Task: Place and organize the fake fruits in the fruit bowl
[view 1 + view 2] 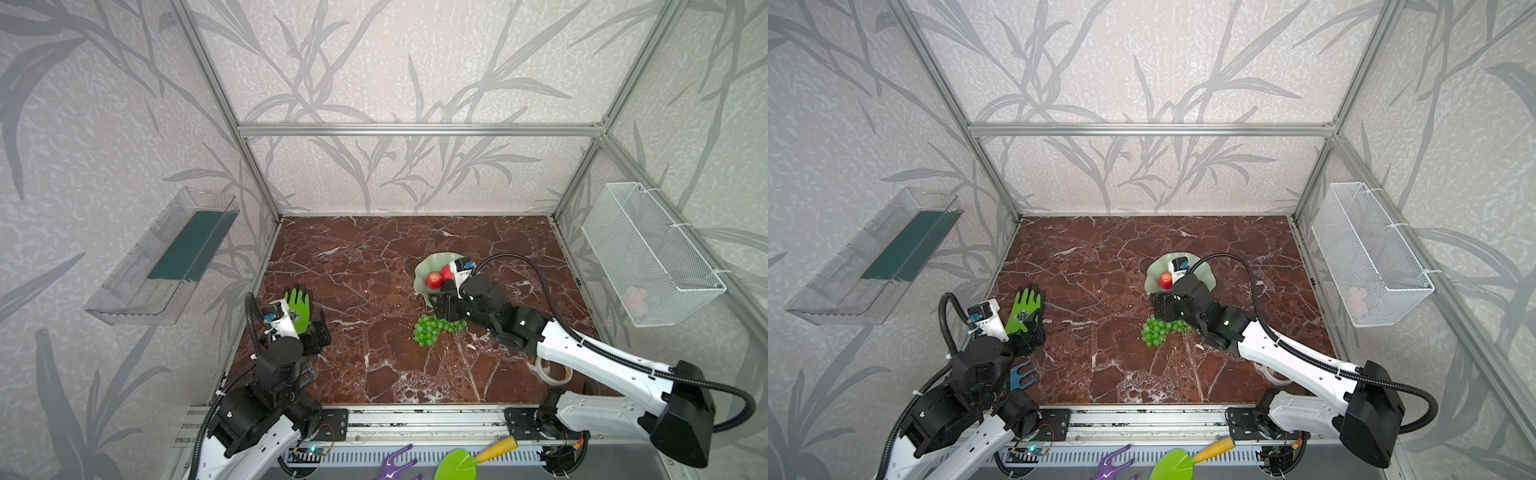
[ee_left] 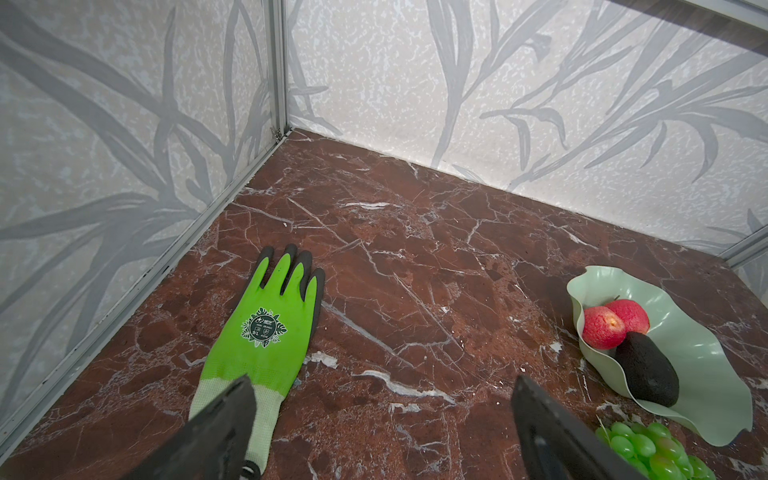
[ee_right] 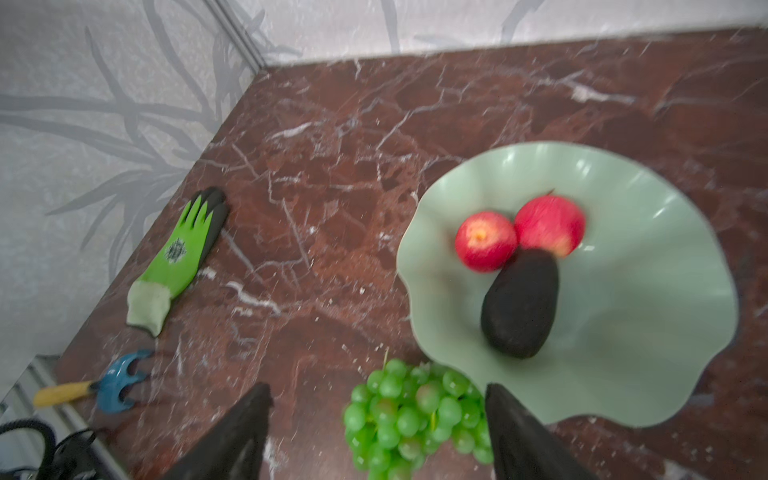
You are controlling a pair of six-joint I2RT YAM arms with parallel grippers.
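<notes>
Right gripper (image 3: 376,390) jaws wide, holding nothing, over grapes (image 3: 407,415) just beside fruit bowl (image 3: 665,199) rim (last fruit outside, probably next pick). Avocado (image 3: 519,303) and two red fruits (image 3: 486,241) sit inside, touching. Left gripper (image 2: 382,380) also wide, idle.

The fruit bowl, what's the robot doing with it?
The robot is filling the fruit bowl with fake fruits. Two red fruits and a dark avocado lie in it. The green grapes lie on the table, right by the bowl's rim. The right arm's fingers are open above the grapes, gripping nothing. The left arm's fingers are open too, empty, over by a green glove.
</notes>
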